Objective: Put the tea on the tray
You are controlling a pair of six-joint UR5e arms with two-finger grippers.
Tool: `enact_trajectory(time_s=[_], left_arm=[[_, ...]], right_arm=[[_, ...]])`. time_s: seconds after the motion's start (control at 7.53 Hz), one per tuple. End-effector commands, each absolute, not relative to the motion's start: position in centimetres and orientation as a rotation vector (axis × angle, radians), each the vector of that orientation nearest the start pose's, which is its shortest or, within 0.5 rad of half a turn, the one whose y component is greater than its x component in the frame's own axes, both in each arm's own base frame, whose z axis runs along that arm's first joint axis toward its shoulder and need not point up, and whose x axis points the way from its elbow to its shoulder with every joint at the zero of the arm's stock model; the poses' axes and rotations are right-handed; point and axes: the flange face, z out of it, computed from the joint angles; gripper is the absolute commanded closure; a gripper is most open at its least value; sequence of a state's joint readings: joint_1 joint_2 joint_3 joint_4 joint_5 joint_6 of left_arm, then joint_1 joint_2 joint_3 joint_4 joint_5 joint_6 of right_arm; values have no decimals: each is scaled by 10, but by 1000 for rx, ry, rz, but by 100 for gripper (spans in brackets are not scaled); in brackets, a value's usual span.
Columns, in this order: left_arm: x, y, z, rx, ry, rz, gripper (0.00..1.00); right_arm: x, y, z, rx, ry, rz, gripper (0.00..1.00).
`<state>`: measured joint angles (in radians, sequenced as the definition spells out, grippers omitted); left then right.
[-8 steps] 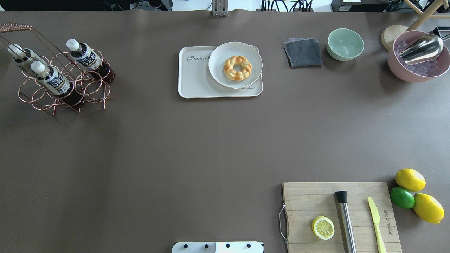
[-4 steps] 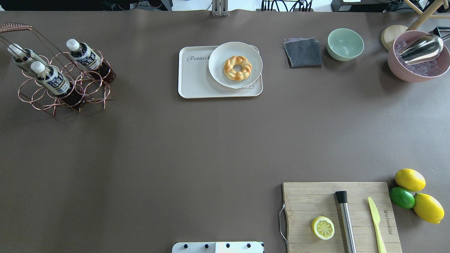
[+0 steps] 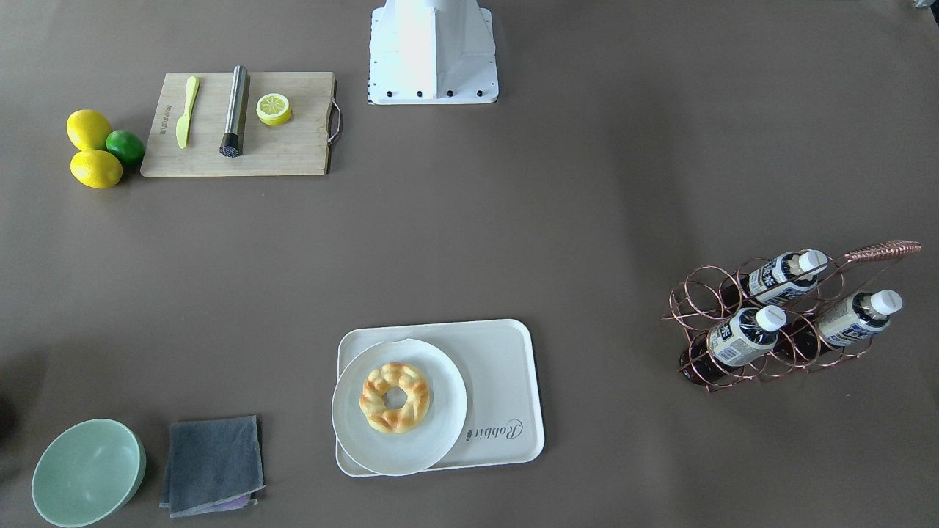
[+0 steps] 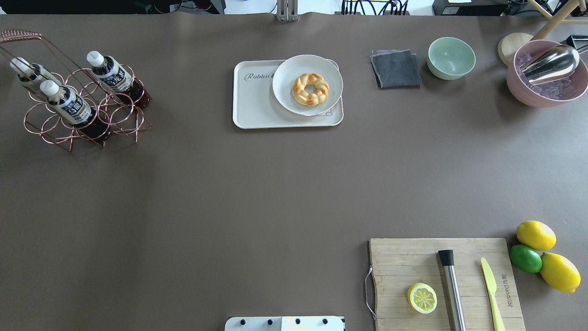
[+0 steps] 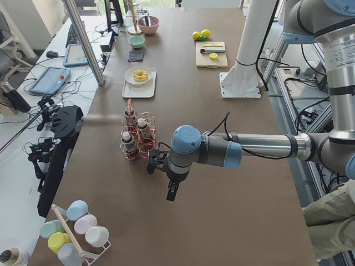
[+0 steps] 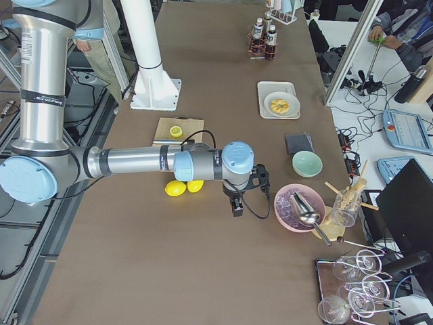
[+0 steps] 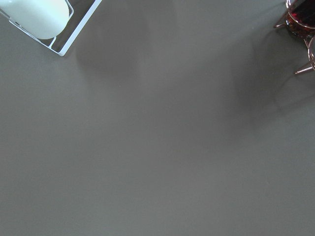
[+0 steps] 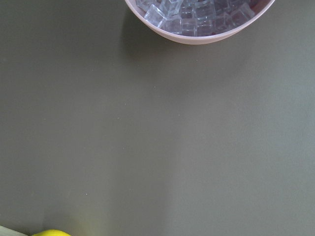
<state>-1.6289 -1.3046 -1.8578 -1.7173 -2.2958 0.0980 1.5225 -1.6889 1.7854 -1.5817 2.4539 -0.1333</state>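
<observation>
Three tea bottles [image 4: 110, 73] [image 4: 69, 103] [image 4: 30, 73] with white caps stand upright in a copper wire rack [image 4: 124, 122] at the table's far left; they also show in the front view [image 3: 741, 334]. The white "Rabbit" tray [image 4: 255, 108] [image 3: 506, 381] lies at the far middle, its left part bare. My left gripper [image 5: 171, 194] shows only in the exterior left view, over the table beside the rack [image 5: 138, 138]; I cannot tell whether it is open. My right gripper [image 6: 237, 208] shows only in the exterior right view, near the pink bowl; I cannot tell whether it is open.
A round plate [image 4: 285, 92] with a doughnut [image 4: 311, 88] covers the tray's right part. A grey cloth [image 4: 396, 69], a green bowl [image 4: 451, 57] and a pink bowl of ice [image 4: 546, 99] stand at the far right. A wooden board [image 4: 404, 262] and lemons [image 4: 536, 235] are near right.
</observation>
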Motion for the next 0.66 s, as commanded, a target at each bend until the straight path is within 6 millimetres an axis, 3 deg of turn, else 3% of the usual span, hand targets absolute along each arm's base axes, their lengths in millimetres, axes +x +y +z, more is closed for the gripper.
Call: enact_trajectory(time_s=[0.0, 0.53], left_arm=[[-89, -390, 615, 230, 710, 103, 3], [-87, -389, 607, 246, 718, 113, 3]], right_arm=[[34, -447, 602, 110, -880, -200, 0], [36, -452, 602, 114, -829, -198, 0]])
